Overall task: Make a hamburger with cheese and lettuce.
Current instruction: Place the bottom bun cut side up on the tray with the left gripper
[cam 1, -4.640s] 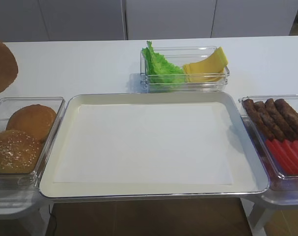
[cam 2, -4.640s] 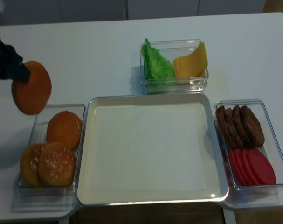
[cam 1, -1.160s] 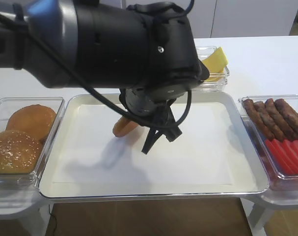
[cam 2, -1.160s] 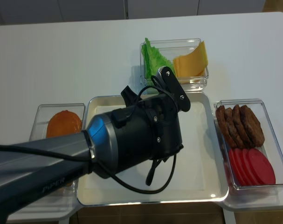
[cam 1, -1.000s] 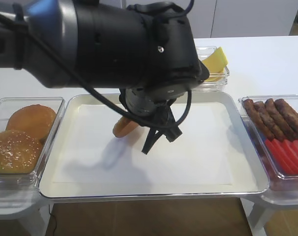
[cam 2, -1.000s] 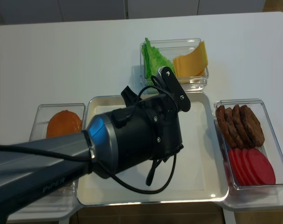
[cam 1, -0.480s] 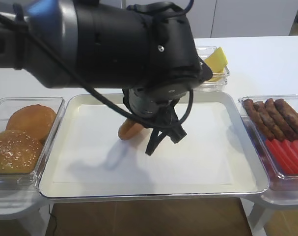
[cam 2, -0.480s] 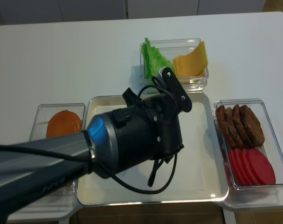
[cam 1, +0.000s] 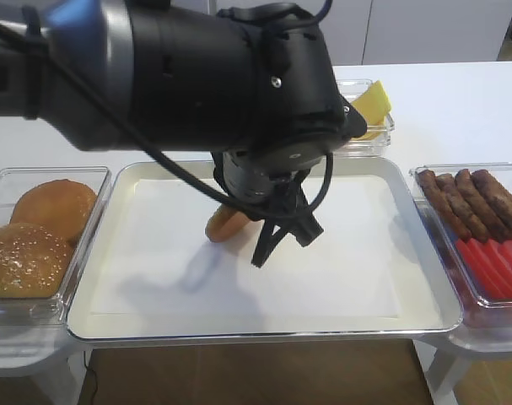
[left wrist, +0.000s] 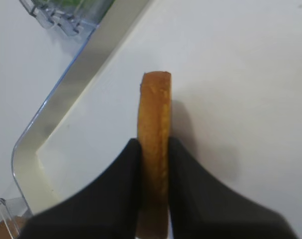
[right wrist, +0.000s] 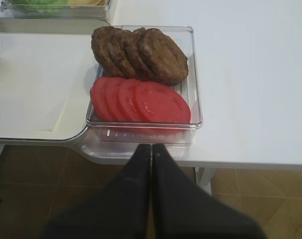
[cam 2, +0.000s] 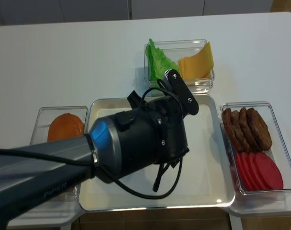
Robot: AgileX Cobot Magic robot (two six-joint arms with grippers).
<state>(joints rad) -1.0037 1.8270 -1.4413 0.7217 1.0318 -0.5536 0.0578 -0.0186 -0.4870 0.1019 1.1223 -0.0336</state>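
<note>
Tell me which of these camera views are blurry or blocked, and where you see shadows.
Realsense and exterior high views: the left arm fills the frame, hiding much of the tray; a soft shadow lies on the tray's paper. Left wrist: the left hand is dark and soft-edged around the bun, whose shadow falls rightward. Right wrist: the right hand is blurred; patties are sharp.

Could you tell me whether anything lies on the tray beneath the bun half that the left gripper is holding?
Nothing visible does. The left gripper holds the bun half on edge over the tray, whose white liner is bare beneath it.
</note>
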